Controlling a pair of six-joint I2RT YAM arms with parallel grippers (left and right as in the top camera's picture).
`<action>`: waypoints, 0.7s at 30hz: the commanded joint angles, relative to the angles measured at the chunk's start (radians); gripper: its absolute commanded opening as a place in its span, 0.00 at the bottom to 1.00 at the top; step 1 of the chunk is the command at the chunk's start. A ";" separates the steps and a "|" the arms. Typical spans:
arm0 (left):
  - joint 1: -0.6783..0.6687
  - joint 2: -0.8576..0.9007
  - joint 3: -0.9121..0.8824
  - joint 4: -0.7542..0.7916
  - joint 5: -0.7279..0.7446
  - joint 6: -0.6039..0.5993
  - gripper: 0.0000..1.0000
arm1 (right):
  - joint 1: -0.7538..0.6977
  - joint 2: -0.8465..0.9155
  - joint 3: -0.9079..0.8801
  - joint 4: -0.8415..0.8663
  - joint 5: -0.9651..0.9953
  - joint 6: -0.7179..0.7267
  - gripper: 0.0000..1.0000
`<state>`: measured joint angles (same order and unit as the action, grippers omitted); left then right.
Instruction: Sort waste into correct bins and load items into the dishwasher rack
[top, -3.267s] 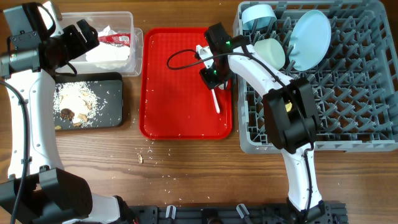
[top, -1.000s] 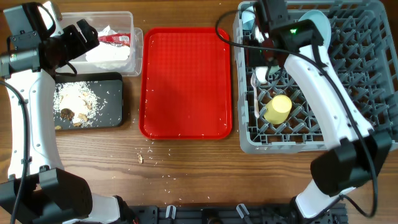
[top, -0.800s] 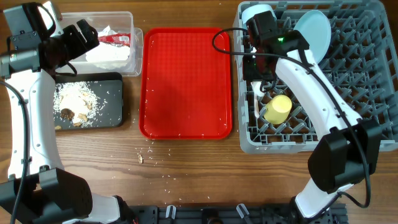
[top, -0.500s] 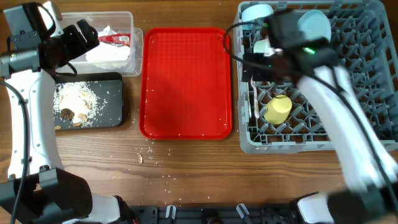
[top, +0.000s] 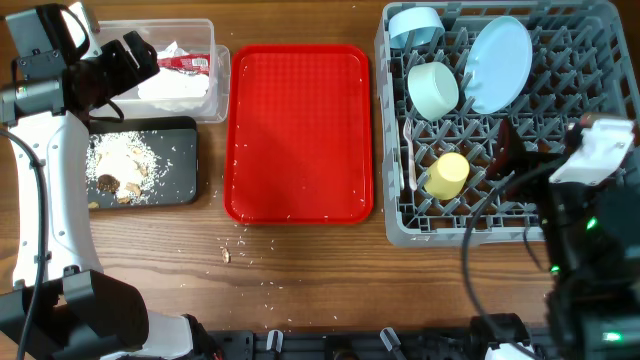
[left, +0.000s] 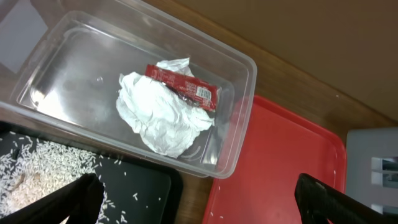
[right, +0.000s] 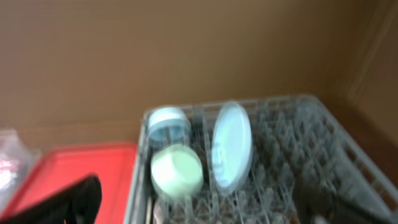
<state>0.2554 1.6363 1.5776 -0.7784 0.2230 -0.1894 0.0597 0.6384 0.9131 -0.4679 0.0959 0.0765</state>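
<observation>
The grey dishwasher rack (top: 600, 60) holds a blue bowl (top: 415, 22), a paler bowl (top: 433, 90), the round plate (top: 497, 65), the yellow cup (top: 447, 175) and a white utensil (top: 412, 150) along its left wall. My right gripper (top: 508, 160) hovers open and empty over the rack's near right part. The blurred right wrist view looks across at the plate (right: 231, 146) and both bowls. My left gripper (top: 130, 60) stands open and empty by the clear tub (top: 200, 100). In the tub lie the white napkin (left: 158, 115) and the red sachet (left: 183, 87).
The black tray (top: 180, 190) holds rice and brown scraps. The red serving tray (top: 300, 130) lies between the bins and the rack with a few grains on it. Loose grains (top: 240, 250) dot the wooden table in front of it.
My right gripper has opened and pulled back from the rack's far left corner to its near right side. The white utensil stays in the rack. The left arm has not moved.
</observation>
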 joint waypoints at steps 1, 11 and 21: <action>0.005 -0.004 0.010 0.002 -0.004 -0.005 1.00 | -0.057 -0.229 -0.428 0.328 -0.196 -0.050 1.00; 0.005 -0.004 0.010 0.002 -0.005 -0.005 1.00 | -0.061 -0.636 -0.908 0.478 -0.227 -0.047 1.00; 0.005 -0.004 0.010 0.002 -0.005 -0.005 1.00 | -0.061 -0.621 -0.908 0.478 -0.228 -0.048 1.00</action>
<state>0.2554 1.6371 1.5776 -0.7788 0.2211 -0.1894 0.0029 0.0204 0.0071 0.0078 -0.1123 0.0391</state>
